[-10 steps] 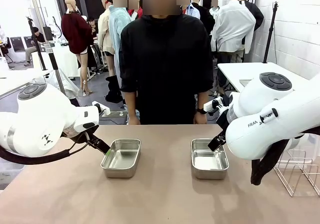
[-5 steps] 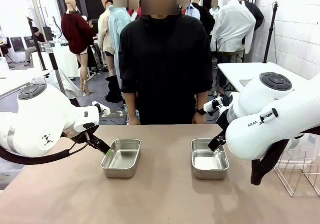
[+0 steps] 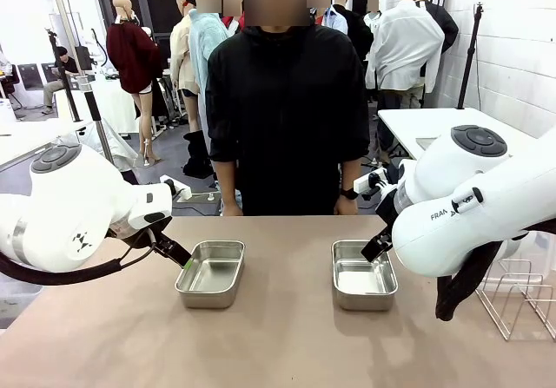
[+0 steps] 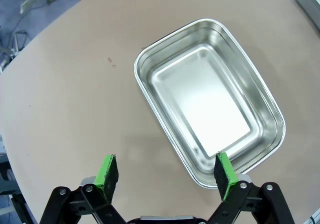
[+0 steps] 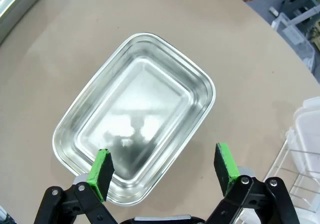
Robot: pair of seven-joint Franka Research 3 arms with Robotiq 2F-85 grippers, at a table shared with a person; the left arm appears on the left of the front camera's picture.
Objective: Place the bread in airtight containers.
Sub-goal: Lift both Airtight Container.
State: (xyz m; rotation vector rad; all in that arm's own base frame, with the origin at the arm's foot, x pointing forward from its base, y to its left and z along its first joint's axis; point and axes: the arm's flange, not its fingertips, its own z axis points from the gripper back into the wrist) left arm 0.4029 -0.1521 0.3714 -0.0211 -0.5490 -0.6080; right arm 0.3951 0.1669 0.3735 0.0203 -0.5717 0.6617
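- Left gripper [image 4: 165, 171]: fingers spread wide, holding nothing, hanging over one corner of the left tin [image 4: 207, 101].
- Right gripper [image 5: 162, 166]: same deal, jaws apart and empty, over a corner of the right tin [image 5: 135, 114].
- Count: two stainless tins, well apart on the table [image 3: 278, 345], both open-topped and bare inside.
- So I'd say basically nothing's done yet. The bread has to go into both, then they need sealing.
- One person [image 3: 287, 101] stands at the far edge.
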